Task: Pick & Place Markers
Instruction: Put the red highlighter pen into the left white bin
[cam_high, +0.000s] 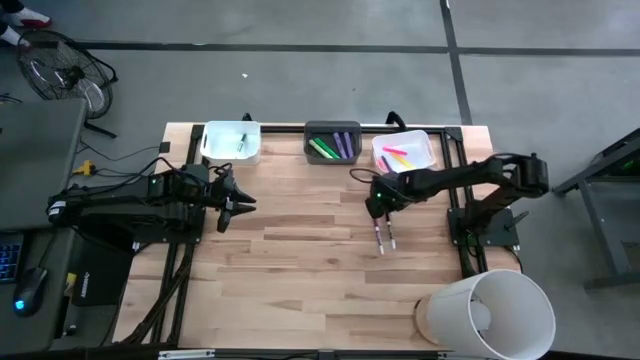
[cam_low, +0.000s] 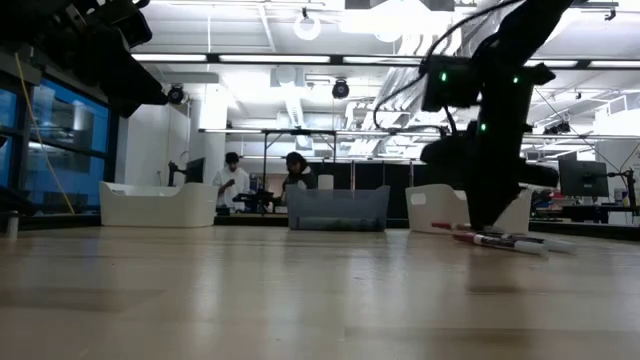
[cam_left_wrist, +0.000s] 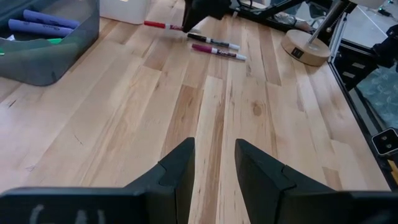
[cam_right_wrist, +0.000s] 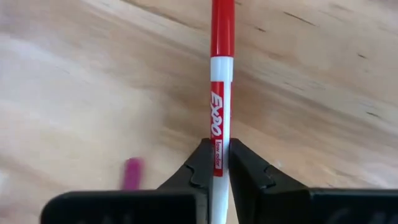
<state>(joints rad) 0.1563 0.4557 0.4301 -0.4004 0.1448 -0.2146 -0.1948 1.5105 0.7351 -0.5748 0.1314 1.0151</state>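
A red-capped marker (cam_right_wrist: 219, 93) with a white barrel sits pinched between the right gripper's (cam_right_wrist: 216, 167) jaws, low over the wooden bench (cam_high: 300, 270), right of its centre. Just beside it, toward the front edge, two more loose markers (cam_high: 384, 238) lie side by side on the boards, one with a dark cap (cam_left_wrist: 214, 42) and one with a magenta cap (cam_left_wrist: 217, 52). Three bins stand in a row along the far edge: a white bin (cam_high: 231, 143) toward the far left corner holding a single green marker (cam_high: 242, 141), a grey bin (cam_high: 333, 142) at the middle holding green and purple markers (cam_high: 334, 146), and a second white bin (cam_high: 404, 150) toward the far right holding pink and yellow-green markers (cam_high: 397, 156). The left gripper (cam_left_wrist: 214, 163) hovers over the left half of the bench, well apart from the loose markers, its jaws spread and holding nothing. A white-shaded lamp stands upright at the near right corner. Beyond the far edge, two people (cam_low: 262, 180) stand in the room.
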